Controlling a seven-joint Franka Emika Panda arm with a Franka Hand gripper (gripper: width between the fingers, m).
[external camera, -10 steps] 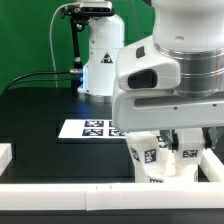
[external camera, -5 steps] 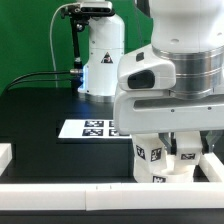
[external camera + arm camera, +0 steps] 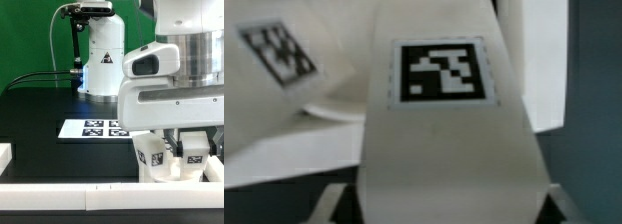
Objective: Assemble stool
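1. White plastic leg (image 3: pixel 446 130) fills the wrist view, its black-and-white tag facing the camera; the leg runs straight down the middle between the two fingers of the gripper (image 3: pixel 172 152), which is clenched on it.
2. In the exterior view the same leg hangs under the gripper at the front of the counter (image 3: pixel 40 105), directly over the stool seat (image 3: pixel 170 170), of which only white tagged parts show beneath the arm. Whether leg and seat are touching cannot be told.
3. Change over the last second: the wrist housing has rotated, and the tagged pieces under it have shifted slightly toward the exterior view's right. The grip has not altered.
4. Meaning for the task, as a judgement: the rotation with a fixed grip fits a leg being screwed into the seat; the step is under way, not finished.
5. Surroundings: the marker board (image 3: pixel 90 128) lies flat behind the work, clear of it. A white border rail (image 3: pixel 60 187) runs along the near edge, just beside the seat.
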